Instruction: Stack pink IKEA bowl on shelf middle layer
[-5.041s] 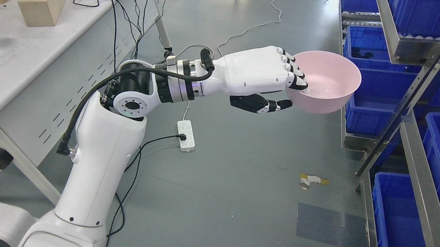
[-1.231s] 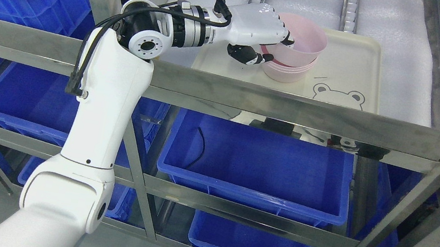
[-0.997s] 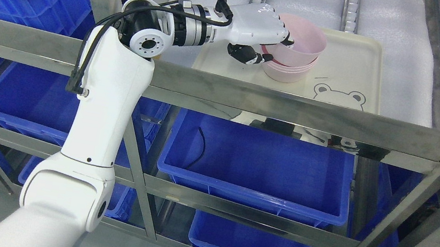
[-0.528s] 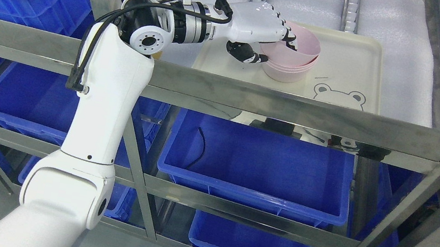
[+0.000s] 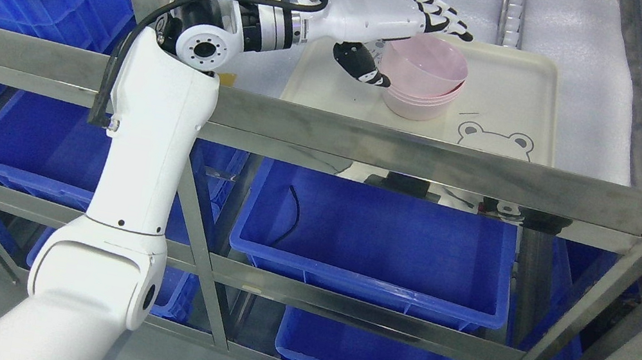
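Left hand (image 5: 403, 21) is over the shelf (image 5: 429, 159), above the left part of the cream tray (image 5: 525, 90). Fingers (image 5: 442, 18) are stretched out flat and spread, pointing toward the shelf's right edge; thumb hangs down beside the bowls. It holds nothing.

Pink bowl (image 5: 424, 67) sits nested on top of the stack of pink bowls (image 5: 418, 105), slightly tilted, its rim higher on the left than on the right. The stack stands on the tray's left half, toward the tray's front edge. Whether the thumb tip touches the bowl wall cannot be told; the outstretched fingers are clear of the rim, above it.

Tray carries a bear-face print (image 5: 494, 138) at its front edge, just right of the stack. Tray lies on white foam padding (image 5: 574, 33) covering the shelf surface.

Under the shelf's front rail: blue bins (image 5: 373, 241) on the lower levels, more blue bins at the left.

Right arm is out of frame.
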Controlling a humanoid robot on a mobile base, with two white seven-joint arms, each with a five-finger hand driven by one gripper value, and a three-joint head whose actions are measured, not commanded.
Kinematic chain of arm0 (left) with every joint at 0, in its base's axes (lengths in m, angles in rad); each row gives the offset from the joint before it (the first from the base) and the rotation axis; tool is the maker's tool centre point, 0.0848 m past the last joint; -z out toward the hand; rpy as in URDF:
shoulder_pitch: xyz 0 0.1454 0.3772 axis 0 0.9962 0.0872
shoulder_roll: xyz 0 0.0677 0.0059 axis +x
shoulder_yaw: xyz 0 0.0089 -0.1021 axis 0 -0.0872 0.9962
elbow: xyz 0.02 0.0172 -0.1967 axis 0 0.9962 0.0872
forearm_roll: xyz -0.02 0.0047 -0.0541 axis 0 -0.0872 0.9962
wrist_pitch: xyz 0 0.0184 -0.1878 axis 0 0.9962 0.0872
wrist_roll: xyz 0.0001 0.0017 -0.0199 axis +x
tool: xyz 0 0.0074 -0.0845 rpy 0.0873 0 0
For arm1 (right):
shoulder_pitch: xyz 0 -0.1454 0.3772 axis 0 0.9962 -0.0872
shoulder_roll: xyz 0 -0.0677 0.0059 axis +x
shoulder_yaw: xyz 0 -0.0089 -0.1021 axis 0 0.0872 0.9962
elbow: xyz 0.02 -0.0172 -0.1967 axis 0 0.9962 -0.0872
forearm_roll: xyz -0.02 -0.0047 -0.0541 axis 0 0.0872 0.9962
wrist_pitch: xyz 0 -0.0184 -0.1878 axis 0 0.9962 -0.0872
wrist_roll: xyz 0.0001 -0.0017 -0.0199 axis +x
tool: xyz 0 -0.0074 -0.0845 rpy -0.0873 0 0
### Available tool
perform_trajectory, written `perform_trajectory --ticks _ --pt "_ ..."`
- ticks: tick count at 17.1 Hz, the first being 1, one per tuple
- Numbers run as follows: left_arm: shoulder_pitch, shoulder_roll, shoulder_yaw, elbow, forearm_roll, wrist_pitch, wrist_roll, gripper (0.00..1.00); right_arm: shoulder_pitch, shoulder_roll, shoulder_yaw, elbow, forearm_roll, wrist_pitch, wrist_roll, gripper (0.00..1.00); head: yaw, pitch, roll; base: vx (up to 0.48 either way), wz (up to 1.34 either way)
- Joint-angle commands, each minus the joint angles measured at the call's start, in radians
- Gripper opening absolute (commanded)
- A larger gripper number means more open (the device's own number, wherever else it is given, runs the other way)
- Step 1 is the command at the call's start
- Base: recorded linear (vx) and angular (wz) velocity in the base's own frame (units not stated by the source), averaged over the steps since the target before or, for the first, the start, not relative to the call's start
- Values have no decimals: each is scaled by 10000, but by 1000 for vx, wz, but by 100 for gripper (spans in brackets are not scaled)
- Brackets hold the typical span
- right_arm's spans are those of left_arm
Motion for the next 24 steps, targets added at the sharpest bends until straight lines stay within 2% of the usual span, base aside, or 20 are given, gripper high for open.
perform_trajectory --ticks 1,3,7,10,18,24 --pt "-183 175 96 -282 3159 1 521 88 0 -174 31 -175 8 5 3 100 0 0 0 0 0" --pt "457 175 -975 -665 4113 1 754 88 0 -174 31 -175 -7 5 3 100 0 0 0 0 0" --pt "1962 175 -3553 -1785 4194 1 1380 84 0 -174 46 -175 8 5 3 100 0 0 0 0 0" --pt "2515 175 -4491 -2306 4163 1 1460 84 0 -174 31 -175 8 5 3 100 0 0 0 0 0" --pt "3559 175 -4632 -2845 4148 1 1000 86 0 -174 46 -175 8 5 3 100 0 0 0 0 0" --pt "5122 175 -4647 -2876 4148 1 631 86 0 -174 46 -175 -7 5 3 100 0 0 0 0 0"
